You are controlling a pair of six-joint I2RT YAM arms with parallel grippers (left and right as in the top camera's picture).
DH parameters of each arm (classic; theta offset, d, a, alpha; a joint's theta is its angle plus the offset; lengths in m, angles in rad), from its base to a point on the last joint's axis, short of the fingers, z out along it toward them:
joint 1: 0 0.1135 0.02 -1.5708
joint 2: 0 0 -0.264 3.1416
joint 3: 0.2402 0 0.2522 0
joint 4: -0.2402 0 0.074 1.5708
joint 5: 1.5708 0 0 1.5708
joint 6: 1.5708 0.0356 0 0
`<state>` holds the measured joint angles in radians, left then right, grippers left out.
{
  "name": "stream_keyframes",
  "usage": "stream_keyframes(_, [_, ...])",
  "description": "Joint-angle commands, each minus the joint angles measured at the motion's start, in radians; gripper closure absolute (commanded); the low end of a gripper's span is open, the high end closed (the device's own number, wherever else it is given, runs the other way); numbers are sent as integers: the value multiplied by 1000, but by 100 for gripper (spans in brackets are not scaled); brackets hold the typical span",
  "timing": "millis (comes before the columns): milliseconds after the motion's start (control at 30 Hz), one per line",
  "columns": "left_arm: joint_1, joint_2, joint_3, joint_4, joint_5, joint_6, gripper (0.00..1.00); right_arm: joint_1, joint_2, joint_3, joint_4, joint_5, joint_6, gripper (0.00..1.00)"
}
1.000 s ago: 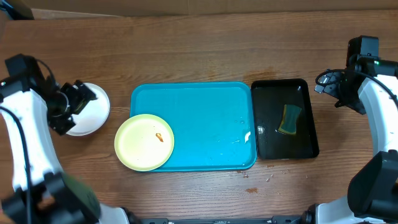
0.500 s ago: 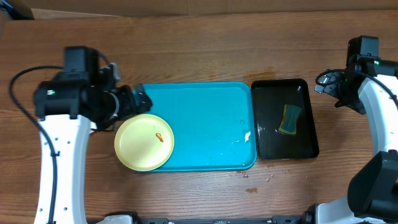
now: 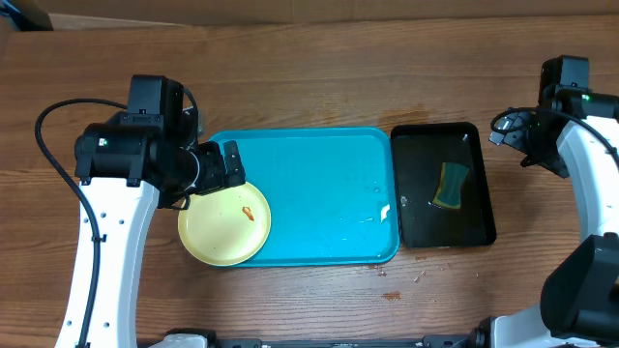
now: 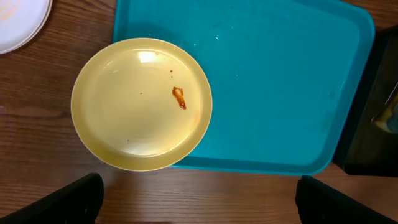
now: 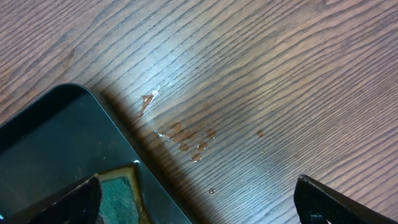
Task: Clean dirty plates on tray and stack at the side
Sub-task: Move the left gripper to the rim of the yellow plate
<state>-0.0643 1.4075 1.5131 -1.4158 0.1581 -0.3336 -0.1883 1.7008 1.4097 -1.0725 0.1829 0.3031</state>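
Tipping looms: the left gripper (image 3: 224, 166), fingers apart, could knock the yellow-green plate (image 3: 221, 227) overhanging the tray (image 3: 319, 184) at 8 o'clock.

Left arm (image 3: 114, 227) swung in from the far left within the last second. Left gripper (image 3: 229, 165) now hangs over the left rim of the bright cyan rectangular plastic tray (image 3: 319, 153), at the far edge of the round pale yellow-green plate (image 3: 221, 227). Round white plate (image 4: 17, 20), open to the overhead view a second ago, is now covered by the arm.
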Motion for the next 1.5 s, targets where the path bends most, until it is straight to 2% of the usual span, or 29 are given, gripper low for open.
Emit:
stream_keyframes(0, [-3, -2, -8, -2, -39, -15, 1, 2, -19, 14, 4, 7, 8, 0])
stream_keyframes(600, [-3, 0, -27, 23, -39, -15, 0, 2, -19, 14, 4, 7, 8, 0])
stream_keyframes(1033, [-3, 0, -179, 149, -38, -10, 0, 2, -19, 14, 4, 7, 7, 0])
stream_keyframes(1333, [-29, -1, -195, 66, -37, -8, 1, 2, -19, 14, 4, 7, 7, 0])
stream_keyframes(1467, [-57, -1, -258, 48, -39, -13, 2, 2, -19, 14, 4, 7, 7, 0])
